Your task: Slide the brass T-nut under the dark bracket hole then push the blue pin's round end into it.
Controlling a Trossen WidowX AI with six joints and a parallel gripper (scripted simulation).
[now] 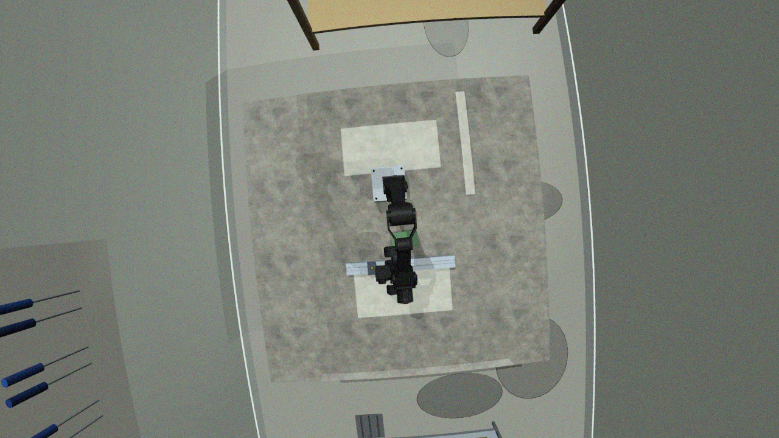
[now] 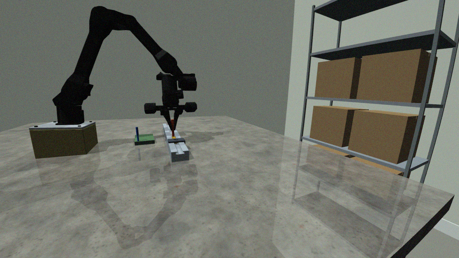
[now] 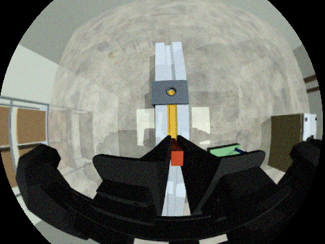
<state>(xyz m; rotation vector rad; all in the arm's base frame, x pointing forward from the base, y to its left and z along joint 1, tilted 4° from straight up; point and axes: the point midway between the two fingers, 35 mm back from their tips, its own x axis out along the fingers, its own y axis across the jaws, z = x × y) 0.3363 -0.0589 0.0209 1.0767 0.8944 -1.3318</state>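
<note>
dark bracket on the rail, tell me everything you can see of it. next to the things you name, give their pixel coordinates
The dark bracket (image 1: 372,264) (image 2: 181,140) (image 3: 159,93) is a blue-grey, matt, flat rectangular plate, perhaps metal. It lies crosswise over the aluminum rail (image 1: 436,261) (image 2: 180,157) (image 3: 180,62), bridging the slot near one end. A single round hole goes through its middle, with yellow brass showing beneath in the wrist view. The T-nut (image 3: 172,118) runs in under one edge; whether they touch is unclear. The gripper (image 2: 173,129) (image 3: 173,138) stands beside it.
</note>
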